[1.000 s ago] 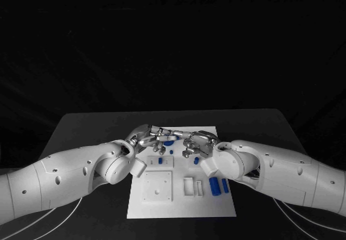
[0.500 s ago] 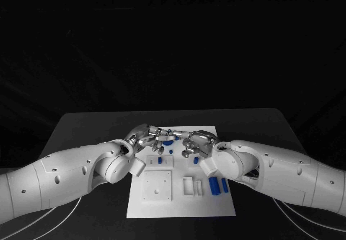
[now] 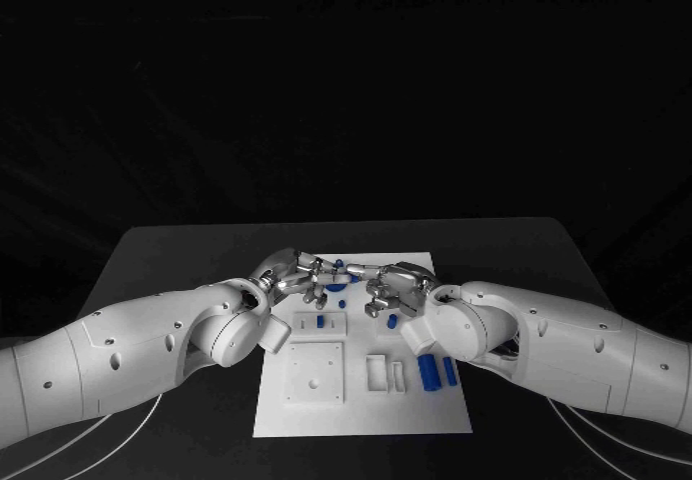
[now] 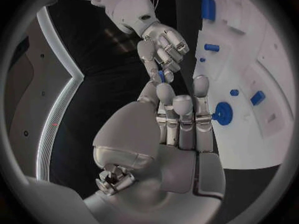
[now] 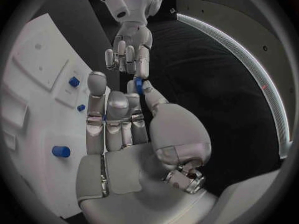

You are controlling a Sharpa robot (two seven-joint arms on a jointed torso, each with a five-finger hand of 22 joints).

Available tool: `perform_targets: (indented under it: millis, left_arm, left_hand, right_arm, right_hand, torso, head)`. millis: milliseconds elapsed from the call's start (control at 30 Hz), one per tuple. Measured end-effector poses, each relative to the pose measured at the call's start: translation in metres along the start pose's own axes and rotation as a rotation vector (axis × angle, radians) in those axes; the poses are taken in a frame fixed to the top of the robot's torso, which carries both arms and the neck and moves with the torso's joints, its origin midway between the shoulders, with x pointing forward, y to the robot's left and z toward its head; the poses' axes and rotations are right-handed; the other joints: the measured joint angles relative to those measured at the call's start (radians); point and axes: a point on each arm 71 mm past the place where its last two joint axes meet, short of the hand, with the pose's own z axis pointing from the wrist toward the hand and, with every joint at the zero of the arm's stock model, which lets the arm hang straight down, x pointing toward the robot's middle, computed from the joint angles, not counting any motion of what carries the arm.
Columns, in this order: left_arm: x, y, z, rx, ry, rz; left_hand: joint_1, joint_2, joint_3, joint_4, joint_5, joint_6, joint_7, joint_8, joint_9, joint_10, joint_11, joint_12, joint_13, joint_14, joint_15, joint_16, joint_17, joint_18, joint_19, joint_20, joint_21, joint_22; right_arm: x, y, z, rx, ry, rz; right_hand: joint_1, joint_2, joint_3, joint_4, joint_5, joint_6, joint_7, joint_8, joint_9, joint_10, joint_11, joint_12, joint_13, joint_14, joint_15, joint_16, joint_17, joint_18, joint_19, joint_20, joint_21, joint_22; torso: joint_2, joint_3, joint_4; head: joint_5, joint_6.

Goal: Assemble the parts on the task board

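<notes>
Fingertips meet above the task board point(image 3: 361, 405): right hand point(image 3: 395, 288) pinches a small blue part point(image 5: 138, 84), left hand point(image 3: 299, 275) touching it, grip unclear. Mistimed release drops it.

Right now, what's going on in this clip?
Both hands meet above the far part of the white task board. The right hand pinches a small blue part at its fingertips, and the left hand has its fingertips right at that same piece, as if passing or jointly handling it. Which hand carries the weight I cannot tell. Other blue parts lie on the board, including a blue gear and two blue cylinders near the right arm.
</notes>
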Motion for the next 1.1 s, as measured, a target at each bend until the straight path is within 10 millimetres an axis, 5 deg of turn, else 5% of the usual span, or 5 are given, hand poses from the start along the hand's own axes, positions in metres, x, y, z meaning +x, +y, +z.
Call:
perform_targets:
  millis: [467,600,1100]
  left_arm:
    - [0.0008,-0.0018,0.0003,0.001,0.005,0.056]
    - [0.0007,-0.0012,0.0001,-0.001,0.004,0.066]
    - [0.0018,-0.0009,0.0003,0.0,0.003,0.083]
  left_hand:
    - [0.006,-0.009,0.096,-0.053,0.013,0.002,0.002,0.002,0.0,0.011,0.0,-0.006,-0.003,0.004,-0.004,0.0,0.017,0.0,-0.002,-0.005,0.012,0.001]
    - [-0.011,-0.012,0.116,-0.054,0.019,0.019,-0.015,0.002,0.0,0.011,0.0,-0.01,-0.003,0.004,-0.004,0.004,0.019,0.0,-0.002,-0.005,0.017,0.001]
    - [-0.04,-0.009,0.139,-0.059,0.029,0.02,-0.016,-0.006,0.0,0.016,-0.005,-0.014,-0.001,0.011,-0.011,0.004,0.023,0.0,-0.002,-0.005,0.017,0.0]
  right_arm:
    - [-0.0019,-0.0026,-0.0004,0.013,-0.002,-0.013]
    - [-0.0027,-0.0021,-0.0005,0.014,-0.003,-0.016]
    - [-0.0039,-0.0023,-0.0003,0.025,-0.002,-0.03]
  right_hand:
    - [-0.012,-0.012,-0.147,0.069,0.0,-0.006,0.005,0.005,-0.012,-0.018,0.003,-0.028,-0.025,-0.007,0.002,-0.02,-0.011,0.0,-0.004,-0.004,-0.052,0.0]
    - [-0.012,-0.012,-0.185,0.087,0.0,-0.007,0.006,0.013,-0.02,-0.032,0.006,-0.038,-0.034,-0.012,0.004,-0.031,-0.017,0.0,-0.008,0.0,-0.072,0.0]
    - [-0.004,-0.003,-0.239,0.112,0.0,-0.009,0.008,0.013,-0.028,-0.042,0.008,-0.042,-0.045,-0.015,0.007,-0.037,-0.025,0.0,-0.011,0.003,-0.101,0.0]
  torso:
    - [0.0,0.0001,-0.0001]
    - [0.0,0.0003,-0.0001]
    - [0.0,0.0,-0.0001]
  head:
    - [0.0,0.0]
    - [-0.001,0.0]
    - [-0.004,0.001]
